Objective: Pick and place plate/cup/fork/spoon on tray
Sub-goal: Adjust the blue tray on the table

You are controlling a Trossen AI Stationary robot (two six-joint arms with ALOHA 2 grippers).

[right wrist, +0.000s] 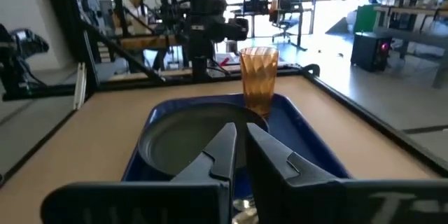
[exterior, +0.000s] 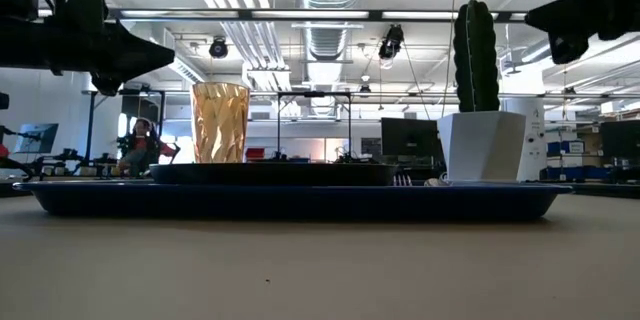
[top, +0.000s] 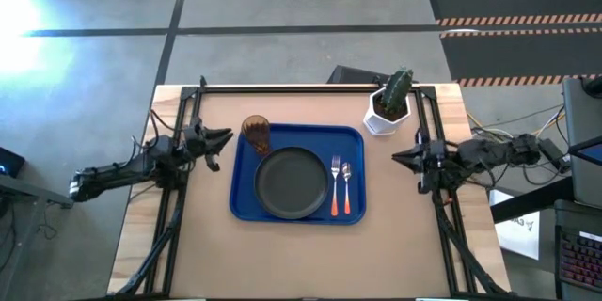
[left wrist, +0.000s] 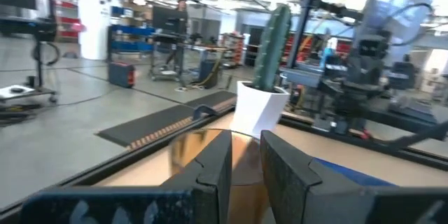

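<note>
The blue tray [top: 243, 193] lies in the middle of the table. On it rest the black plate [top: 293, 182], the amber cup [top: 256, 134] upright at its far left corner, and the orange-handled fork [top: 335, 188] and spoon [top: 346, 188] side by side to the right of the plate. My left gripper [top: 226, 137] hovers shut and empty just left of the cup. My right gripper [top: 395, 158] hovers shut and empty to the right of the tray. In the right wrist view the cup [right wrist: 259, 77] stands behind the plate [right wrist: 189, 140].
A white pot with a green cactus [top: 390, 103] stands at the far right, close to the tray's far right corner and my right arm. Black frame rails run along the table's left, right and far edges. Bare tabletop lies in front of the tray.
</note>
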